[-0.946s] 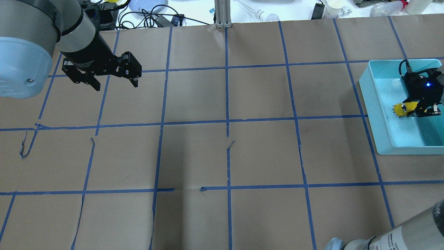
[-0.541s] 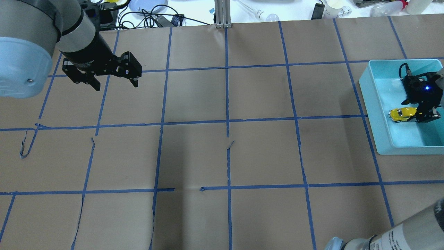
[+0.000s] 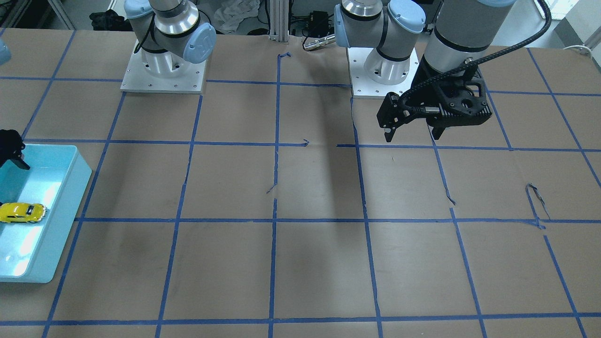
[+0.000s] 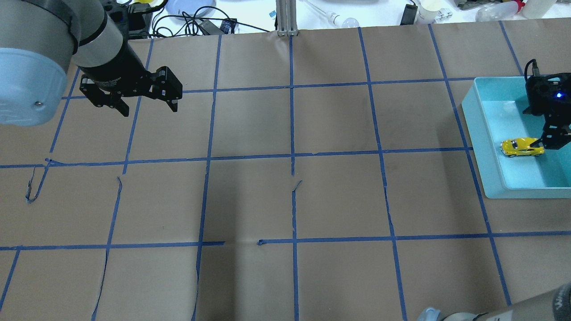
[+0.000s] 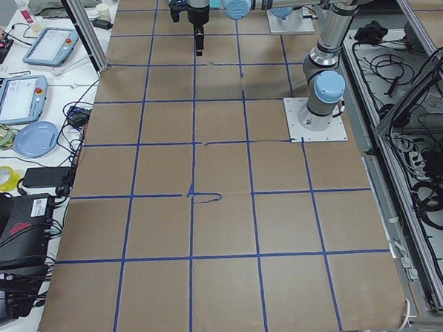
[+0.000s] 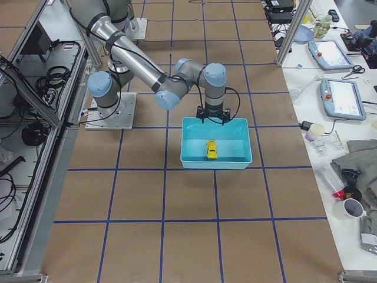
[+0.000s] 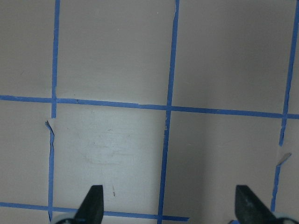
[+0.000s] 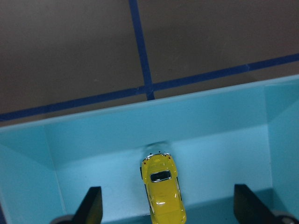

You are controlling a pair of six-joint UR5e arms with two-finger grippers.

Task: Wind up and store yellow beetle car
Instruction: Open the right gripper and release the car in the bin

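Brown-papered table underneath, ruled into squares with blue tape. Near its right end, inside a teal bin: yellow beetle car, upright on its wheels on the bin floor, one end just beside the wall that faces the table's middle, free of any grip. Lies crosswise to that wall, roof and dark window toward the right wrist camera. Over the bin, right gripper, raised above it, jaws spread wide; fingertips flanking the car's body in the wrist view, clear of it on both sides. Blue light glowing on the gripper's housing. Well apart, over the table's left half, left gripper, hovering above bare paper with jaws likewise spread wide and empty; only tape lines and a torn tape edge below it. Beyond the table's far edge, white bench with cables and a blue plate; aluminium post at mid-edge. Along the operators' side, two tablets and a cup.
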